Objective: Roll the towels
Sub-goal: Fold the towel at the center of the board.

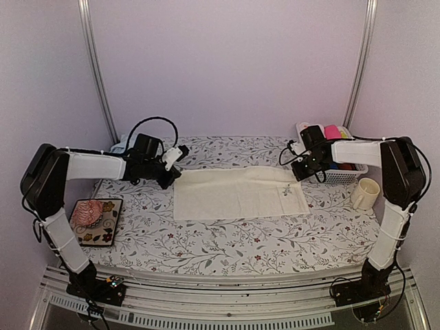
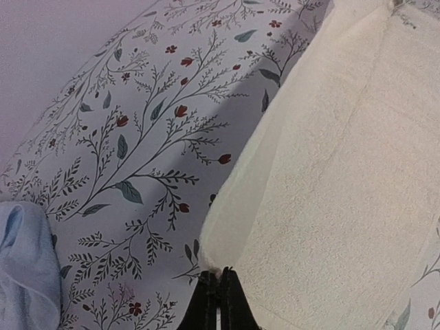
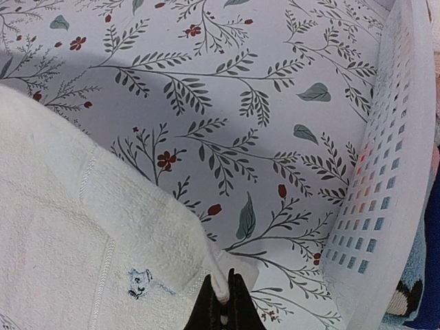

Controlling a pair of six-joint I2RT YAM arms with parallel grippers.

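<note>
We find the cream towel (image 1: 237, 192) spread flat on the flowered tabletop (image 1: 227, 237), midway between the left and right edges and closer to the far edge. Our left end effector (image 2: 220, 302) is closed tight on the towel's far-left corner, and our right end effector (image 3: 223, 302) is pinched on its far-right corner, next to a small embroidered mark. The blue towel (image 2: 24, 268) lies bunched near the far-left corner. A white basket (image 3: 392, 172) stands at the far-right corner, with a mug (image 1: 365, 193) by the right edge. A tray (image 1: 113, 221) by the left edge holds a pink knitted lump (image 1: 88, 212).
</note>
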